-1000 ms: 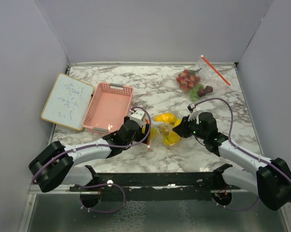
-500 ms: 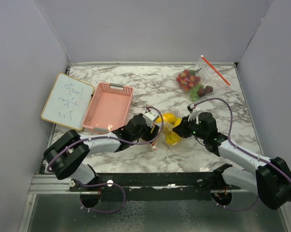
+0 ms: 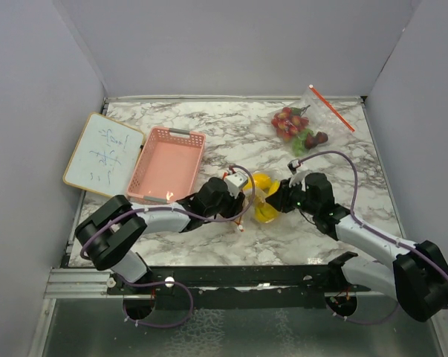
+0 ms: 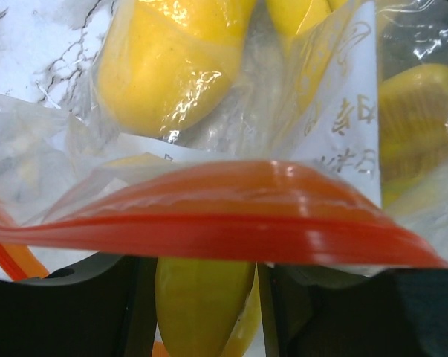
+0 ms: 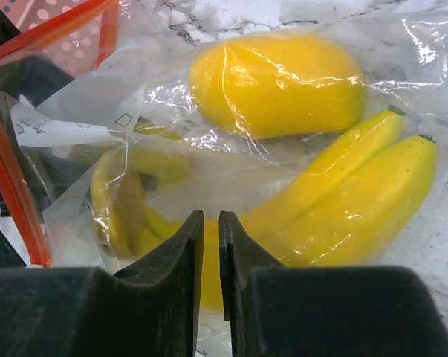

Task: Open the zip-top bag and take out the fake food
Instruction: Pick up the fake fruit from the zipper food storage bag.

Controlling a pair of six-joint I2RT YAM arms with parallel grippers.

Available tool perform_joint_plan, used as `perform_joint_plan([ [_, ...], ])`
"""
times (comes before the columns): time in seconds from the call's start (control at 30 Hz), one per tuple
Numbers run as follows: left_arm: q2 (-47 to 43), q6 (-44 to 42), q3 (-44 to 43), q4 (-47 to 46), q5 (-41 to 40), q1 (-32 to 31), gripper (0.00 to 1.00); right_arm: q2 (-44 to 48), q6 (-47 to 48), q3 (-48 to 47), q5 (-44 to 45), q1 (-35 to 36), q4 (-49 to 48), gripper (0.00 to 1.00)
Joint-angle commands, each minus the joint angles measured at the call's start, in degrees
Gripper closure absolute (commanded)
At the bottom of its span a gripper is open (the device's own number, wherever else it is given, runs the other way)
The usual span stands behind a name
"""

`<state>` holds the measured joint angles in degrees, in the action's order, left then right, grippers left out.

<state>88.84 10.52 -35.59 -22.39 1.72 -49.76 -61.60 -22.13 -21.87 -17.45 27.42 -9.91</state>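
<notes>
Nearest the arm bases, at the middle of the table (image 3: 209, 245), the zip-top bag (image 3: 259, 202) is worked from both sides. The right claw (image 5: 211, 223) is seen all but closed and is judged to be pinching the bag's clear film. The left claw (image 4: 201, 282) is set at the bag's mouth with its jaws partly apart. The red zip strip (image 4: 209, 223) lies across just ahead of its tips and is not seen clamped. The fake food (image 5: 276, 85), made up of yellow banana and lemon shapes, is all inside the bag.

The bag is already open and the left claw is judged to be gripping a yellow piece at its mouth, with nothing removed. Next, the yellow piece in the left claw needs to be drawn out of the bag.

Farther back, a pink basket (image 3: 164, 165), a whiteboard (image 3: 105, 155) and a second bag (image 3: 302, 128) of red and green pieces are seen.
</notes>
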Motion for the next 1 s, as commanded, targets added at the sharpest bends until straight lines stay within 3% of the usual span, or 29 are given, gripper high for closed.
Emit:
perform_joint_plan([
  [0.0,-3.8,0.5,1.2,4.8,-2.2,-0.3,0.93,-1.0,1.1,-0.7,-0.4,0.1,-1.1,0.84],
  [0.57,-16.4,9.7,-10.3,36.5,-12.5,0.0,0.96,-2.9,0.5,-0.4,-1.6,0.1,-3.6,0.84],
  [0.67,-16.8,12.1,-12.9,43.7,-20.1,0.4,0.95,-3.0,0.6,-0.8,-2.0,0.1,-3.7,0.84],
  [0.97,-25.2,14.6,-12.3,41.1,-25.2,10.2,0.94,-2.2,0.4,0.2,-2.9,0.0,-4.3,0.84],
])
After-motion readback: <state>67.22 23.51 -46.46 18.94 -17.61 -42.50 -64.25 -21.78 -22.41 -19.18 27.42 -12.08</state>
